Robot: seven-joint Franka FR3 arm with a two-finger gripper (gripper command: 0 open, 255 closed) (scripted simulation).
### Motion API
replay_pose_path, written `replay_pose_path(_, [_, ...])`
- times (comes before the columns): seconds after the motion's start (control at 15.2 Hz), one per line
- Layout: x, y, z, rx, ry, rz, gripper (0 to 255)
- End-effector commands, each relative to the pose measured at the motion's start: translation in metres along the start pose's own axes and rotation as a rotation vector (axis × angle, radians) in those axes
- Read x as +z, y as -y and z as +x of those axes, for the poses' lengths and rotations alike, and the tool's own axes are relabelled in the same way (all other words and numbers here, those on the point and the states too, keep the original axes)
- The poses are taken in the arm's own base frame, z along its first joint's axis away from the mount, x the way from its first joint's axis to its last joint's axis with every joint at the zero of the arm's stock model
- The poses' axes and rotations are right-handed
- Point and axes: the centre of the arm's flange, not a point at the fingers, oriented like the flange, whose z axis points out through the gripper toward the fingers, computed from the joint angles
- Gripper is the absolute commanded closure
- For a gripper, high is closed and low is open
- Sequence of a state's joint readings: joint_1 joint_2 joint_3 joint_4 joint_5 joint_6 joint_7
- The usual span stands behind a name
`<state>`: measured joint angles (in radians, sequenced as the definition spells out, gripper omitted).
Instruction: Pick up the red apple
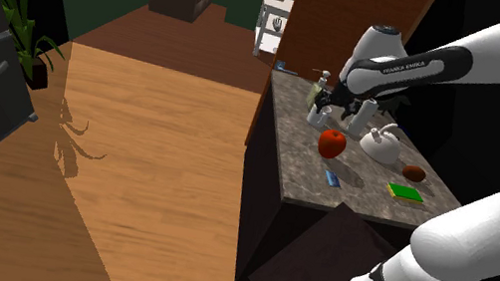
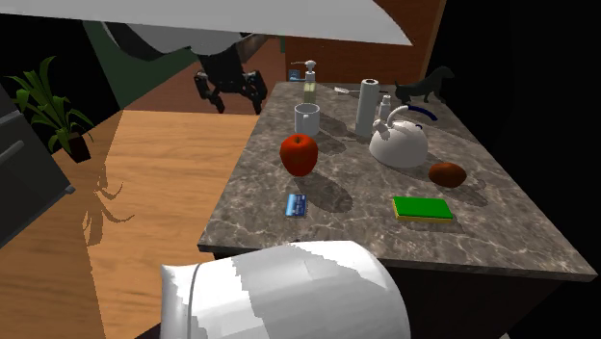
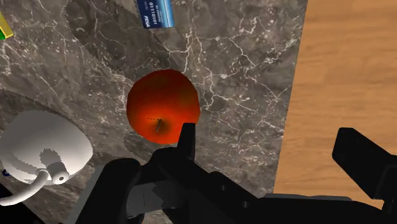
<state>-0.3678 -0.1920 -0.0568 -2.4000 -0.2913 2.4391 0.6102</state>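
The red apple stands stem up on the dark marble counter, between a white mug and a small blue card. My black gripper hangs open well above the counter. It is offset from the apple toward the counter's edge on the floor side. In the wrist view one fingertip overlaps the apple's rim, while the gap between the fingers lies over bare counter and the wooden floor. Nothing is held.
A white kettle stands close beside the apple. Behind it are a paper towel roll, a soap dispenser and a dark horse figurine. A brown round item and a green sponge lie nearer the stand.
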Motion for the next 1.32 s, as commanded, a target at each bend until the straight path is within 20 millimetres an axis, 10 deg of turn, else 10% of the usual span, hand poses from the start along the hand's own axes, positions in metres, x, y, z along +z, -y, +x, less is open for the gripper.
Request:
replay_pose_path(0.0, [0.018, -0.008, 0.011, 0.061, -0.017, -0.016, 0])
replay_pose_path(0.79, [0.111, -0.089, 0.077, 0.411, -0.109, -0.116, 0])
replay_pose_path(1.25, [0.147, -0.087, 0.066, 0.411, -0.109, -0.116, 0])
